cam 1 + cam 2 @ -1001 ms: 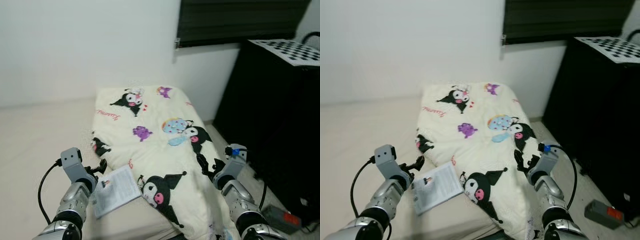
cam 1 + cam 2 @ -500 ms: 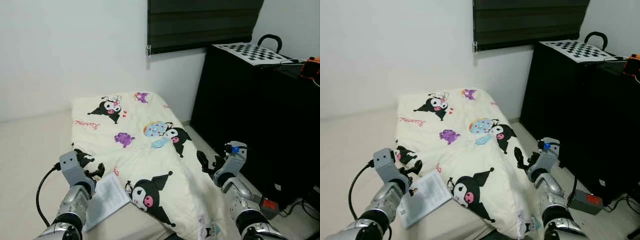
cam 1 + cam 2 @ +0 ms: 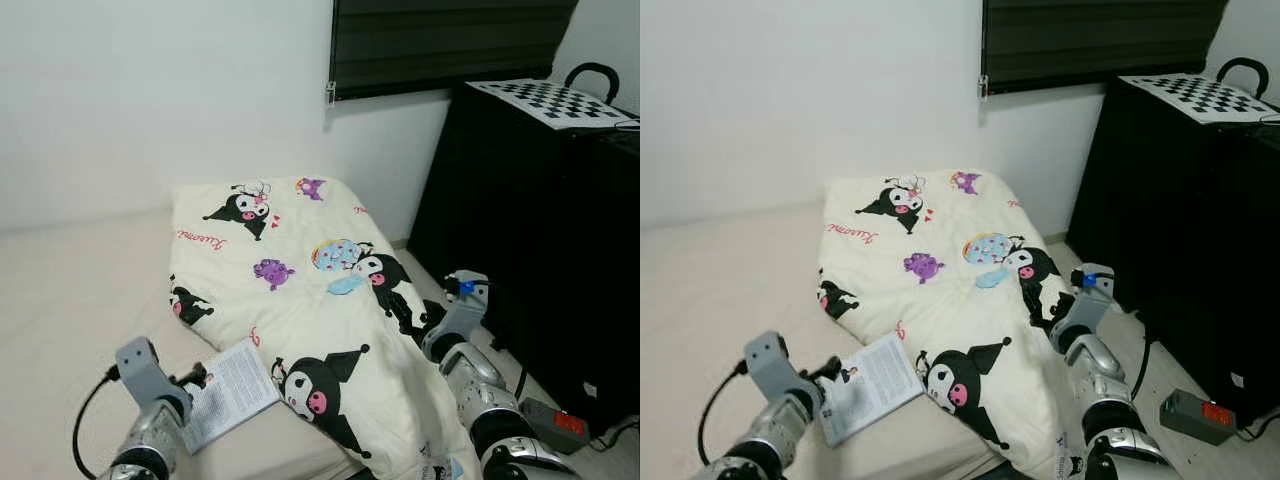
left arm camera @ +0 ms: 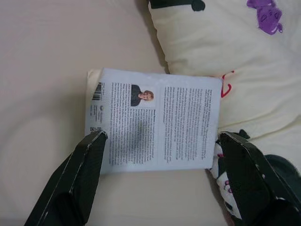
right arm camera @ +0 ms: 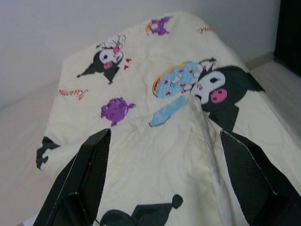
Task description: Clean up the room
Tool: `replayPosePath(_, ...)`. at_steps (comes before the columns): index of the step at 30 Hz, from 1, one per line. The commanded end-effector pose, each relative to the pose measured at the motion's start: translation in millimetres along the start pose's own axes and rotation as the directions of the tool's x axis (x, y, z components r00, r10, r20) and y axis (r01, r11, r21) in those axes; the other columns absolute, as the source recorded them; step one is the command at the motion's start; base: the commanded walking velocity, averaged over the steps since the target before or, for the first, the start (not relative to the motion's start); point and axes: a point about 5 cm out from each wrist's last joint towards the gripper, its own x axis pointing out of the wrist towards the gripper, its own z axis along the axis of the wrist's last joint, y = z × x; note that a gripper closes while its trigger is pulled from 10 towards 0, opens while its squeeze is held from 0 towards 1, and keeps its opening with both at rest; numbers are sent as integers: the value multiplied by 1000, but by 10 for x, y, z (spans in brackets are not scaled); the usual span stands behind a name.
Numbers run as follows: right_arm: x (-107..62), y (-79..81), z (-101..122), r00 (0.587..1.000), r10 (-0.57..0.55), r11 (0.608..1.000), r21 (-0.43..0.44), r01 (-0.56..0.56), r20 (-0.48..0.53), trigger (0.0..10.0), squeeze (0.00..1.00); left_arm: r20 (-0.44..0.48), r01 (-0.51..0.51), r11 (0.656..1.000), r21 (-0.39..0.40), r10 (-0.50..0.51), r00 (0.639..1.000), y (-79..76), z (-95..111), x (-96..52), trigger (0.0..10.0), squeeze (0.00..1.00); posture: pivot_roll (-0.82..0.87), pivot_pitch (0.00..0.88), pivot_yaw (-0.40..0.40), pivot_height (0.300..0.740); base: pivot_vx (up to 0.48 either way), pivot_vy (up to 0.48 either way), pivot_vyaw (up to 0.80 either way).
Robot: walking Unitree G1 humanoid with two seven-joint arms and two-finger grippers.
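The thin white paperback book [image 4: 153,125], lying flat near the cartoon-print cream quilt [image 3: 300,290], is judged light and floppy; its left edge is best pinched. Both the left gripper [image 4: 160,157] and right gripper [image 5: 160,174] are spread, holding nothing.

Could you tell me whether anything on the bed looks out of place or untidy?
Yes. A book lies back cover up and askew on the bare mattress, its edge against the blanket. The blanket is bunched to one side rather than spread out. The open left pincer hovers over the book.
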Motion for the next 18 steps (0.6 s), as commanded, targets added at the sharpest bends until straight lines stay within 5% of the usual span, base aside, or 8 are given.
replayPosePath(1,18,10,54,1000,12,1000,-7,-12,7,10000,0,-22,-9,1000,-26,8,1000,34,-53,-13,10000,0,-108,0,-6,680,0,0,0)
replayPosePath(9,40,13,201,998,28,1000,-7,-28,51,10000,0,-31,15,998,-68,-17,999,137,-59,-35,10000,0,-105,0,-6,655,0,0,0)
replayPosePath(18,54,112,250,994,81,997,0,-81,68,10000,0,10,-33,999,-12,33,999,185,-4,-37,10000,0,-108,0,-7,615,0,0,0)
